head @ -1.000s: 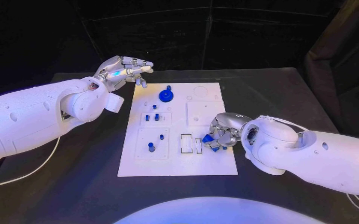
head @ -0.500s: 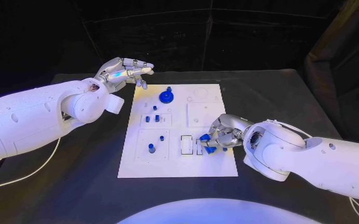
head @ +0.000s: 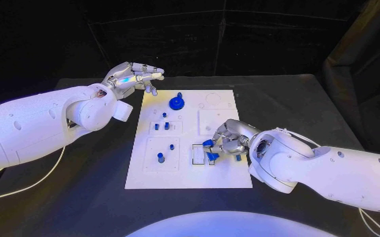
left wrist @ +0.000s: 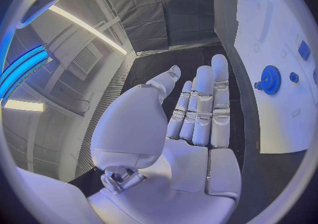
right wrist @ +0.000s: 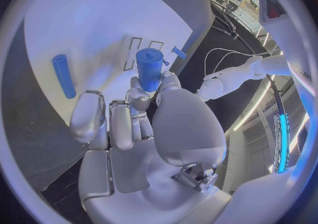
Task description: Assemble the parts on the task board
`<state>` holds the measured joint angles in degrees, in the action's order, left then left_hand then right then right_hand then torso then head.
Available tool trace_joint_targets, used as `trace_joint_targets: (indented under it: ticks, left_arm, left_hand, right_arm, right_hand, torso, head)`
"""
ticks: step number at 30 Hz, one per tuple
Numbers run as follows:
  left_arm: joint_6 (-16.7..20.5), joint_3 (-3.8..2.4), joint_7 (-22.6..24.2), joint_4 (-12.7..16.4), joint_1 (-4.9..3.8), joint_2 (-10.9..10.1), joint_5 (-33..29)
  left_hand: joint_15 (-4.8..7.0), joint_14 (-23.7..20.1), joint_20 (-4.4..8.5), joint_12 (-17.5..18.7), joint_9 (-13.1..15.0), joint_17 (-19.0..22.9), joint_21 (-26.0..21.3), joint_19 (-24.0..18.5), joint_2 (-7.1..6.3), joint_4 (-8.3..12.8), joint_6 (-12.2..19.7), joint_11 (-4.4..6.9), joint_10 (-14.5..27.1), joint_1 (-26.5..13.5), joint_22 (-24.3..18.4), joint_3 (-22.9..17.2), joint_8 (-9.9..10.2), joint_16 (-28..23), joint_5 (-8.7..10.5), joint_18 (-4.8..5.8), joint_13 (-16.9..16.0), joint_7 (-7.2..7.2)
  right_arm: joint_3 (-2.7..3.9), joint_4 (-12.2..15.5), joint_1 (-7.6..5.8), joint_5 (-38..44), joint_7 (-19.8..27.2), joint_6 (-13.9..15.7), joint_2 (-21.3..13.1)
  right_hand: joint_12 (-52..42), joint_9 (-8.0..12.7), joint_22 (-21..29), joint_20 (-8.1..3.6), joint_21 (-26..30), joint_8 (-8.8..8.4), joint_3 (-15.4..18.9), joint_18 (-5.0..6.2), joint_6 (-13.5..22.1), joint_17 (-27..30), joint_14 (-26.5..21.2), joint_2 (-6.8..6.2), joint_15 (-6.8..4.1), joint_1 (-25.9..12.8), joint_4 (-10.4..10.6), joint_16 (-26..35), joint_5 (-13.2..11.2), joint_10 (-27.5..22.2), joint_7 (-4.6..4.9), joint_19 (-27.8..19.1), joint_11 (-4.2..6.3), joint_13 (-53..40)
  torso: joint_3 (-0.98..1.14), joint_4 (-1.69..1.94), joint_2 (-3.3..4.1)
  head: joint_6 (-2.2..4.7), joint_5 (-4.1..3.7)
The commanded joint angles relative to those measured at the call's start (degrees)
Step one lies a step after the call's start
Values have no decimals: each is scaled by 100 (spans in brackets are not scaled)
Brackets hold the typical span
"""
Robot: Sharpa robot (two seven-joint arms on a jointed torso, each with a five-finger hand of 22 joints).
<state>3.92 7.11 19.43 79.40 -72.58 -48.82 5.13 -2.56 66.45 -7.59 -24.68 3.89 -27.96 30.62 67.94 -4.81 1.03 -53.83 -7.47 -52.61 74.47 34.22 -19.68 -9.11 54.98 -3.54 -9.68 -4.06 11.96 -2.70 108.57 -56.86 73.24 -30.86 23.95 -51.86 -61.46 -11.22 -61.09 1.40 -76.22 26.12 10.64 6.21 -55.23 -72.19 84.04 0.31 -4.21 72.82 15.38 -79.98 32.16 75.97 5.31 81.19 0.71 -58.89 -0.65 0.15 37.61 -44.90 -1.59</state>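
The right hand [head: 224, 141] hung over the near-right part of the flat white rectangular task board [head: 222, 176], pinching a short blue plastic cylinder [right wrist: 150, 69] between thumb and fingertips. In the right wrist view the cylinder's long axis ran across the fingertips, so the piece lay roughly level above the plate. Just beside it on the board lay a pair of narrow rectangular slots [right wrist: 141, 46], and these looked like the likely seat; whether the cylinder stood squarely over one could not be told. A slim blue rod [right wrist: 63, 75] lay flat on the white surface, a little apart from the hand.

The left hand [head: 133, 77] hovered off the board's far-left corner, above the black desk [head: 79, 193], holding nothing, its fingers loosely curled but apart. It stood well away from the slots, so the right hand was plainly the nearer one for the coming placement.

Farther up the board a round blue gear-like disc [head: 175, 103] sat near the far edge, with several small blue pegs [head: 161, 124] standing in the left-hand recesses. Behind the desk hung dark curtains.
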Motion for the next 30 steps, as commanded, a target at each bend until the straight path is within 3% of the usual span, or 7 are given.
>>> trace_joint_targets:
  ticks: [1,8,15,21,30]
  left_arm:
    - [-93,-3,-3,13,-8,7,-18]
    - [-95,-4,-11,32,-10,-2,-18]
    - [-91,-4,-10,46,-11,-19,-18]
    - [-89,-4,-9,55,-12,-26,-18]
    - [-83,-4,-14,62,-13,-42,-18]
  left_hand:
    - [8,-41,-41,-37,-1,5,-27,18,13,33,34,-14,32,29,-5,4,-30,34,16,-77,8,-13]
    - [8,-41,-41,-37,-1,5,-27,18,13,33,34,-14,32,29,-5,4,-30,34,16,-77,8,-13]
    - [8,-43,-42,-39,-1,7,-29,18,13,35,36,-15,35,30,-6,5,-31,35,16,-77,8,-12]
    - [8,-43,-42,-39,-1,7,-29,18,13,35,36,-15,35,30,-6,5,-31,35,16,-77,8,-12]
    - [8,-43,-42,-39,-1,7,-29,18,13,35,36,-15,35,30,-6,5,-31,35,16,-77,8,-12]
  right_arm:
    - [3,-63,-8,-105,-87,100,134]
    - [3,-228,-8,-84,-197,-81,396]
    - [3,-333,-7,-70,-282,-199,561]
    - [3,-382,-7,-42,-357,-309,612]
    - [3,-385,-7,22,-400,-476,617]
  right_hand:
    - [-15,-28,-4,0,-36,37,-8,-99,-213,-7,302,39,-54,-11,29,-29,14,31,-168,20,12,-6]
    - [-6,-33,-6,-5,-38,37,-7,-99,-219,-5,302,43,-59,-10,32,-27,2,32,-171,21,16,-2]
    - [19,-54,-20,-18,-45,16,40,-103,-225,-9,298,29,-65,-43,60,-27,-169,43,-171,23,18,-11]
    - [50,-92,-30,-19,-49,-2,140,-105,-240,-20,297,2,-64,-120,81,-28,-532,60,-171,23,15,-24]
    - [96,-146,-46,-18,-54,-15,292,-106,-259,-22,294,2,-63,-291,99,-21,-860,67,-177,21,17,-35]
  torso:
    - [4,-5,5]
    - [0,0,5]
    - [5,-6,7]
    - [3,-1,1]
    - [7,-8,-1]
  head:
    - [-5,14]
    - [-38,42]
    - [-62,75]
    - [-87,98]
    - [-103,114]
